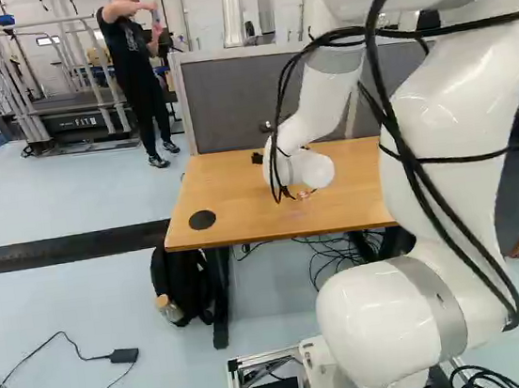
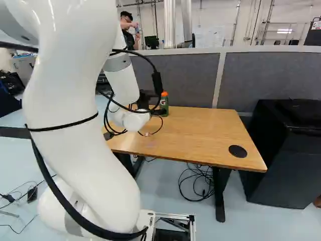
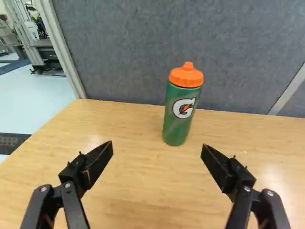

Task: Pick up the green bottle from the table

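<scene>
Jaws: wide apart, nothing between them.
Green bottle (image 3: 177, 117): upright on the surface (image 3: 138, 176), ahead of the jaws, near the grey divider (image 3: 124, 52).
Gap to bottle: approach likely in hand; next, advance, centre, then close.

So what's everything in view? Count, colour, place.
Green bottle: one, green, orange cap, upright on table
Table: one, light brown, ahead of base
Round inserts: two, black, table's near corners
Partition: one, grey, behind table
Cabinet: one, black, right of table
Backpack: one, black, floor beside table leg
Treadmill: one, black and grey, left background
Pipes: two, silver, behind partition
Power bricks: two, black, floor left of table
Cables: several, black, on floor
Arm: one, white, reaching over table
Jaws: one pair, black, open, short of bottle
</scene>
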